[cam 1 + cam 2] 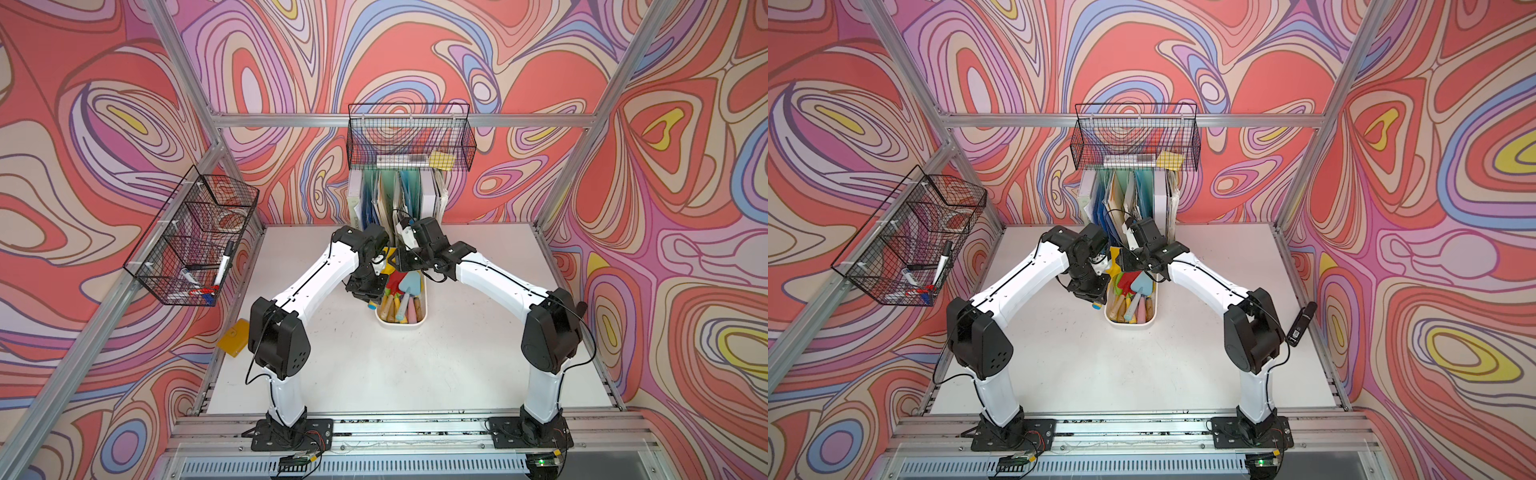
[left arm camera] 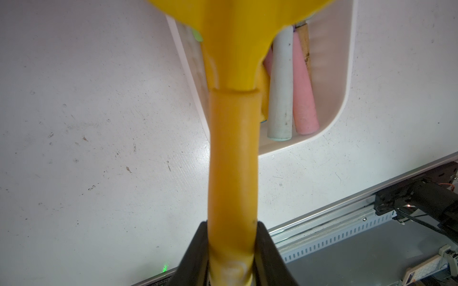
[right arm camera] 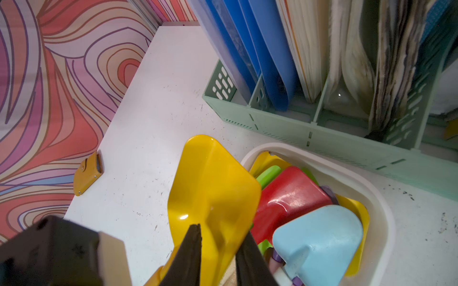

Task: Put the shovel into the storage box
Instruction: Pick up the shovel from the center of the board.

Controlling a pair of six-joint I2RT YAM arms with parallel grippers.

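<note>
L gripper (image 2: 231,237): jaws clamped on yellow shovel (image 2: 233,148) handle | R gripper (image 3: 220,230): jaws straddle its blade, pinching or not, cannot tell | in a top view shovel crosses storage box (image 1: 400,327) rim at 9-11 o'clock, partly outside | box holds red shovel (image 3: 290,198), light-blue shovel (image 3: 319,237) | mint file holder (image 3: 285,123) at box's 12 o'clock

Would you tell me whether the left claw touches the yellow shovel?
Touching: the left wrist view shows the left claw clamping the yellow shovel by its handle.

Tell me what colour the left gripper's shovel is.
Yellow; the shovel shows best in left wrist view.
</note>
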